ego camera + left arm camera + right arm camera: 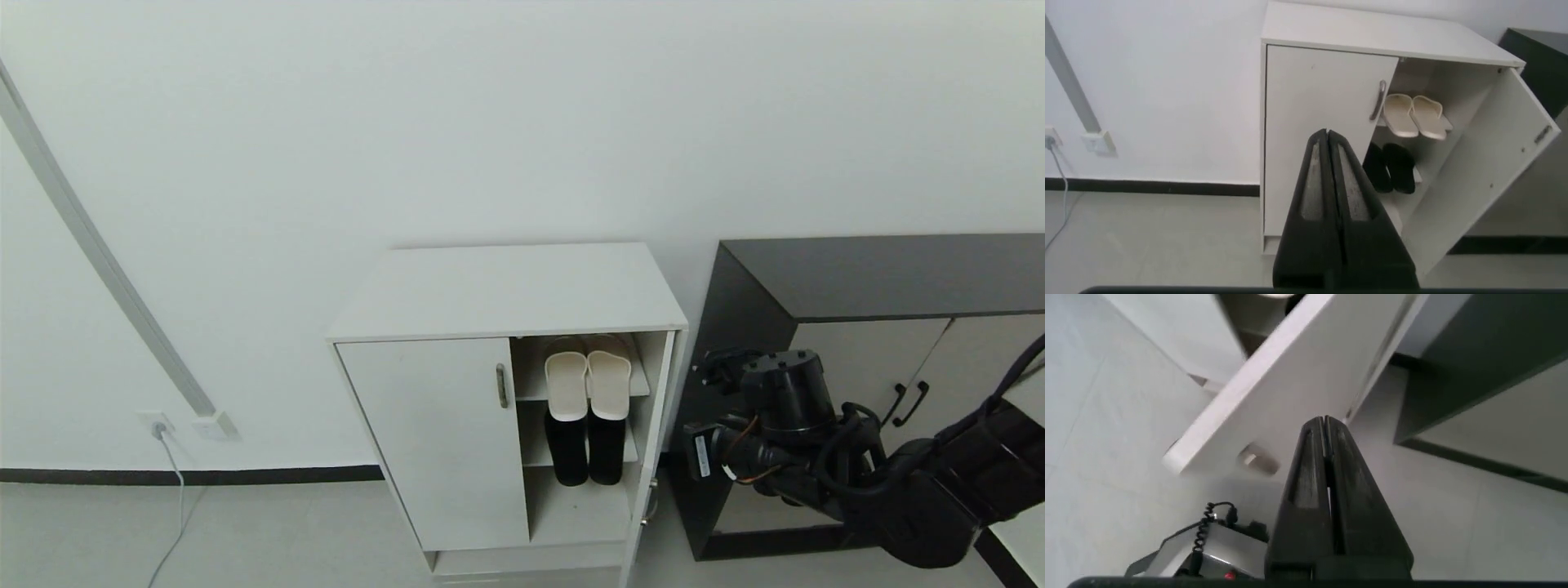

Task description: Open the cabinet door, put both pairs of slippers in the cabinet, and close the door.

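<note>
White cabinet (506,294) stands on the floor against the wall, with its left door (433,441) shut and its right door (1490,171) swung wide open.

We see both pairs inside the right compartment. The cream slippers (588,384) are on the upper shelf, side by side and touching. Their long axis runs front to back, with the heels at the shelf's front edge and the toe straps toward the back wall. The black slippers (586,447) are on the shelf just below, also side by side with the same front-to-back axis. They are too dark for us to tell which end is the toe. Both pairs overhang the front edge of their shelves a little.

The left hand (1327,137) is closed with its fingers pressed together, gripping nothing. It is in front of the cabinet, pointing at the seam by the shut door's handle (1379,100), well apart from it.

The right hand (1325,425) is closed too and is empty. It sits near the outer face of the open door, by its handle (1259,460). We can't tell whether it touches the door.

A dark cabinet (882,278) stands just beside the white one on the right. A wall socket with a cable (159,426) is on the left.
</note>
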### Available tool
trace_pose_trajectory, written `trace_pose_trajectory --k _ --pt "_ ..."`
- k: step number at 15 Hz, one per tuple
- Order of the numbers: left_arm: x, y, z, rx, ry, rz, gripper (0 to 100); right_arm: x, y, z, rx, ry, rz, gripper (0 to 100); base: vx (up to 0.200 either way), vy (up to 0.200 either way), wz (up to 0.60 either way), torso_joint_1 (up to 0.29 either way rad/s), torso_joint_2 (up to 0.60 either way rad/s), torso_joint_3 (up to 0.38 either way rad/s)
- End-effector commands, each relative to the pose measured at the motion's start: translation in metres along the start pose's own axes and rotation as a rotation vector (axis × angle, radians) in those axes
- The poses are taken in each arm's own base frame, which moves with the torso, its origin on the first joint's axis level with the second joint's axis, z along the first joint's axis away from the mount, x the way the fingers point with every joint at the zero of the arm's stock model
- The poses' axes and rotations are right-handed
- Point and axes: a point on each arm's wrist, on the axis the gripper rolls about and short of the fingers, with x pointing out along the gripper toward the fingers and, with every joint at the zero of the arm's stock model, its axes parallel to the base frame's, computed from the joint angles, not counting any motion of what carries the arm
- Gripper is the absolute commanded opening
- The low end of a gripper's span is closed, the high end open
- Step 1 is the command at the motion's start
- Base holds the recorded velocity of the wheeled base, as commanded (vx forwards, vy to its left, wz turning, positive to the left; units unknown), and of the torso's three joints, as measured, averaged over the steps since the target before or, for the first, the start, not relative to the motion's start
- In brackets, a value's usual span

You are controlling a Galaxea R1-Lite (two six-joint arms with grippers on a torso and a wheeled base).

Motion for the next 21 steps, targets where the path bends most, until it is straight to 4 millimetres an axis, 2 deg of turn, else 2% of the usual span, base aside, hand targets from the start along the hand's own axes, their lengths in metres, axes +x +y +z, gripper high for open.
trace_pose_trajectory --k 1,10,16,21 --pt "0.000 0.000 0.000 0.000 0.001 0.001 0 0.008 0.006 -0.008 -0.015 0.023 0.013 0 0.000 0.000 0.00 0.000 0.00 0.000" --pt "0.000 0.000 0.000 -0.002 0.001 0.001 0 0.057 0.022 -0.003 -0.013 -0.012 0.028 0 0.000 0.000 0.00 0.000 0.00 0.000" --pt "0.000 0.000 0.000 -0.002 0.001 0.001 0 0.091 0.027 0.017 0.001 -0.088 0.032 0 0.000 0.000 0.00 0.000 0.00 0.000" --pt "0.000 0.000 0.000 -0.003 0.000 0.003 0 0.118 0.030 0.026 0.010 -0.137 0.033 0 0.000 0.000 0.00 0.000 0.00 0.000"
